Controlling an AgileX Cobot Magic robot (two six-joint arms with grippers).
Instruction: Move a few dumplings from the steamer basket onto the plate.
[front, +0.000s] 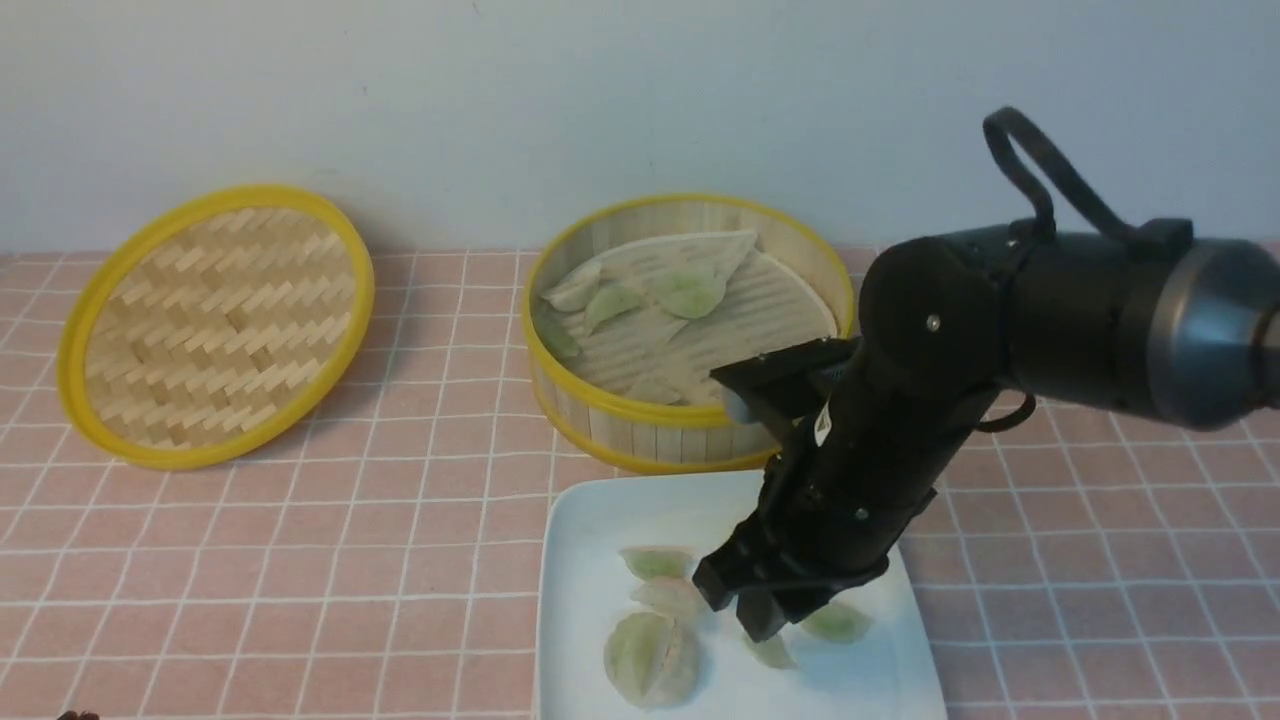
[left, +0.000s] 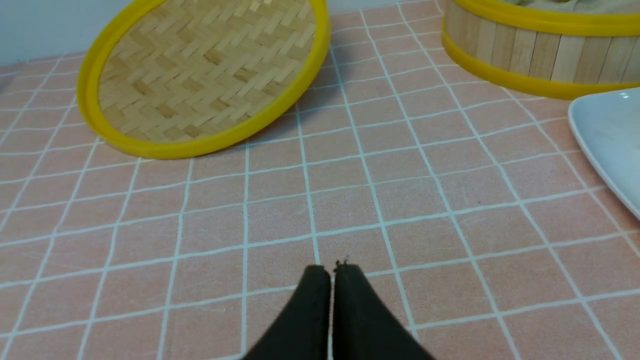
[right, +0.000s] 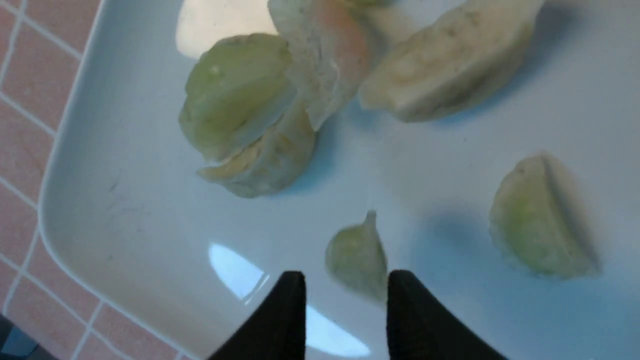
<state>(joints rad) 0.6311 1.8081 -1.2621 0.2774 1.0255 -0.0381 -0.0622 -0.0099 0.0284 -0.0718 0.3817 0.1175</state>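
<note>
- Lying on the plate (front: 600, 520), several pale green dumplings (front: 650, 658) are grouped toward its left side, with two more (front: 835, 622) apart on its right side.
- More dumplings (front: 690, 292) rest inside the steamer basket (front: 640, 430), on its pale liner (front: 700, 340), mostly toward the left wall.
- The plate sits at the desk's near edge, a little right of the middle. The steamer basket stands just behind it toward the far edge; whether the two touch cannot be told.
- The right gripper (front: 745, 615) hangs low over the plate, pointing down. Its jaws are spread, with a clear gap between them.
- In the right wrist view, one small dumpling (right: 357, 260) lies just beyond the fingertips (right: 295, 310), not clamped by them.
- The left gripper (left: 332, 272) hovers over bare desk (left: 450, 200) near the near edge, left of the plate, its jaws pressed together on nothing.
- The woven, yellow-rimmed lid (front: 215, 325) sits tilted near the far left corner, well apart from the basket.
</note>
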